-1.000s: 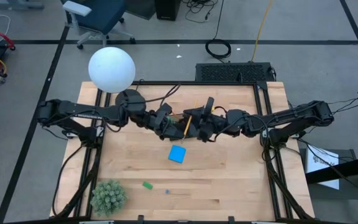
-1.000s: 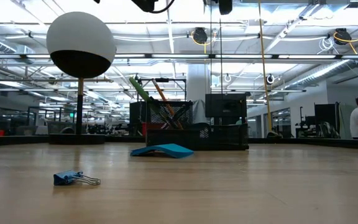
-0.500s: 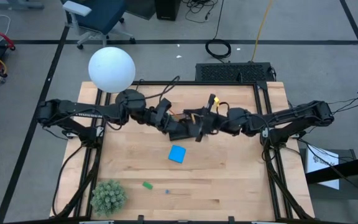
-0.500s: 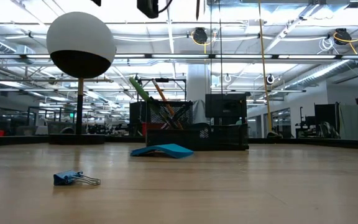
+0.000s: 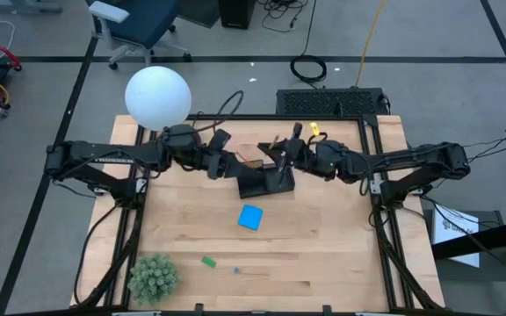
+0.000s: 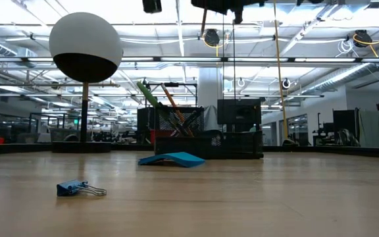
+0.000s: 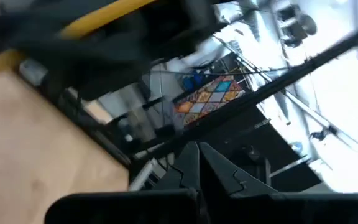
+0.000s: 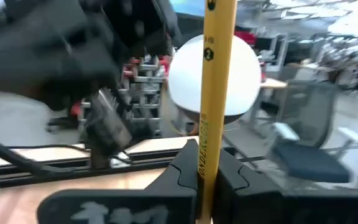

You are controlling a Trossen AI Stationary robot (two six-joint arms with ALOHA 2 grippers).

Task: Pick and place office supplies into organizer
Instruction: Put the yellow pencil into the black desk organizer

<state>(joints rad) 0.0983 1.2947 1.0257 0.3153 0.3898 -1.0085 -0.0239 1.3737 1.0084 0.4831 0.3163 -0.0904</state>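
My right gripper (image 8: 207,155) hangs above the table's far middle (image 5: 282,158), shut on a yellow pencil (image 8: 216,74). In the low view the pencil (image 6: 204,26) pokes down from the picture's top. My left gripper (image 7: 197,149) hovers just left of it (image 5: 232,167), shut with nothing between its fingers. Below them stands the black organizer (image 5: 266,183), with green-handled scissors (image 6: 151,99) leaning in it. On the wood lie a blue note pad (image 5: 250,217), a green eraser (image 5: 208,261) and a small blue clip (image 6: 77,189). My right gripper pinches the pencil's shaft (image 8: 209,146) between its two fingers. The fingers come level from the table's right and lie across the pencil. The pencil stands nearly upright, lifted clear above the organizer, its long part rising past the fingers.
A white globe lamp (image 5: 157,96) stands at the far left corner, close behind my left arm. A fuzzy green plant ball (image 5: 153,277) sits at the near left corner. Bare wood stretches around the note pad and along the table's right side.
Both grippers have rolled and drawn toward the table's far edge, uncovering the organizer. The pencil, which lay slanted between the two grippers, has gone with my right gripper and now stands nearly upright. My left gripper has shifted slightly toward the far edge.
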